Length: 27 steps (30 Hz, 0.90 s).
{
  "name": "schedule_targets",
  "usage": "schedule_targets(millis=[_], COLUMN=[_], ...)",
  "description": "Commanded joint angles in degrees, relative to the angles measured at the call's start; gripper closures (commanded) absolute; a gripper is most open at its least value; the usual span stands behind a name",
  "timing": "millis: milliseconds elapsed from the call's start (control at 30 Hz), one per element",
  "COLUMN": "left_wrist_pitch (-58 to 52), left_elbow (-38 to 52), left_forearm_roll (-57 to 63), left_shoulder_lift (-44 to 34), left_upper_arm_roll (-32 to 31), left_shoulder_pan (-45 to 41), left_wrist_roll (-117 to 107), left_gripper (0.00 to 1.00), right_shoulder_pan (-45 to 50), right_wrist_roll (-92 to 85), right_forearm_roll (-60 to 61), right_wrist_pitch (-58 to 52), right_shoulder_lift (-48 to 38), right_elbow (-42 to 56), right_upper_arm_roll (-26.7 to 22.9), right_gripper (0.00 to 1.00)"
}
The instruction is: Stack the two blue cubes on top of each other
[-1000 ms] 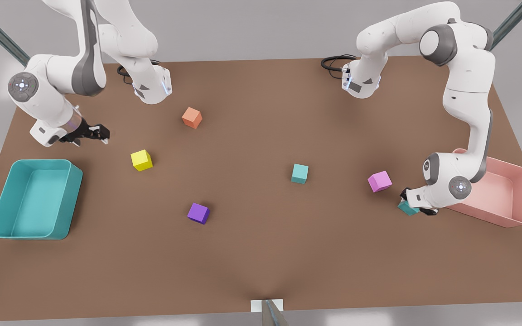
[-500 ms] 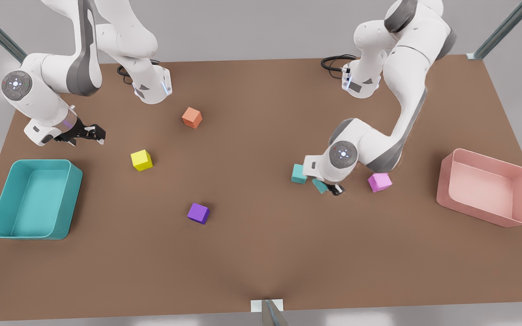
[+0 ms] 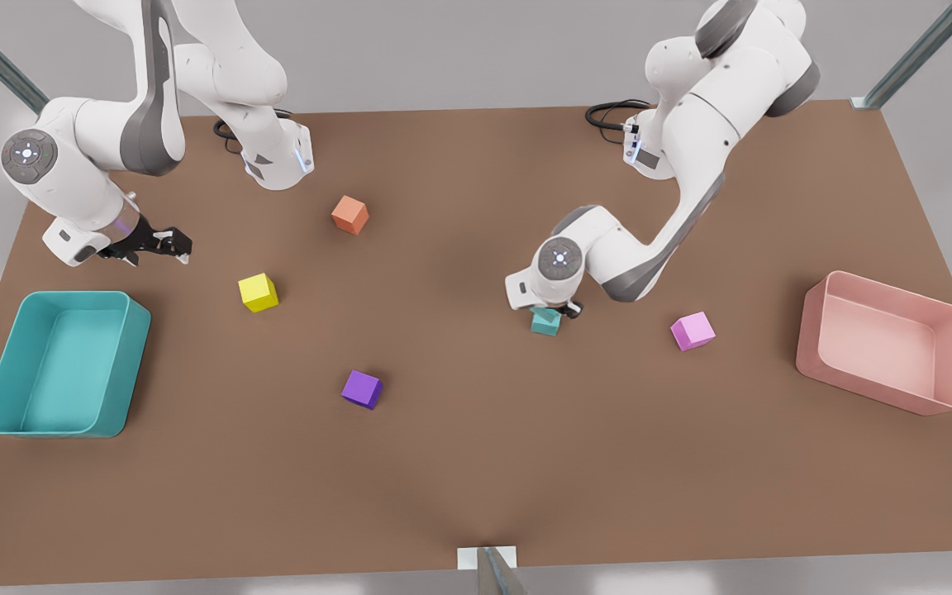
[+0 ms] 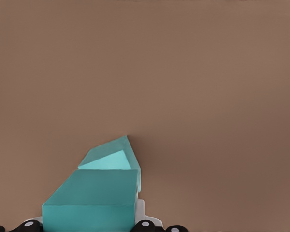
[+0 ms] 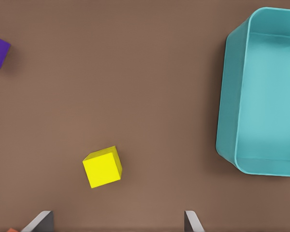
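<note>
Carried cube now over its twin

In my left gripper [image 3: 557,311] I grip one blue cube [image 4: 94,203] between my fingers; a second ago it was beside the pink bin [image 3: 889,340], and I have swung it across past the pink cube [image 3: 692,330] until it hangs right above the other blue cube [image 3: 545,324], which sits mid-table. Judging by my wrist view the two are offset, so I should line them up before lowering. My right gripper [image 3: 164,243] waits, spread apart, near the teal bin [image 3: 63,364] and yellow cube [image 3: 258,292].
</note>
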Motion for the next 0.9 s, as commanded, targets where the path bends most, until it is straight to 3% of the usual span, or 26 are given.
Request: schedule_targets(millis=[0,533,567,600,867], left_wrist_pitch=[3.7,3.9,3.9,3.7,1.9], left_elbow=[-0.4,-2.7,-2.7,-2.7,-1.2], left_forearm_roll=[3.2,3.4,3.4,3.5,3.2], left_shoulder_lift=[0.7,0.4,0.4,0.4,-1.1], left_upper_arm_roll=[0.2,0.2,0.2,0.1,-0.6], left_shoulder_pan=[0.5,-0.2,-0.2,-0.1,1.1], left_wrist_roll=[-25.7,-28.7,-28.8,-28.6,-28.7], left_gripper=[0.31,0.31,0.21,0.0,0.0], right_shoulder_pan=[-0.1,-0.1,-0.1,-0.1,-0.1], right_wrist_roll=[0.1,0.1,0.1,0.1,0.1], right_forearm_roll=[0.1,0.1,0.1,0.1,0.0], right_wrist_pitch=[0.0,0.0,0.0,0.0,0.0], right_shoulder_lift=[0.0,0.0,0.0,0.0,0.1], right_elbow=[0.0,0.0,0.0,0.0,0.0], right_upper_arm_roll=[0.0,0.0,0.0,0.0,0.0], right_gripper=[0.0,0.0,0.0,0.0,0.0])
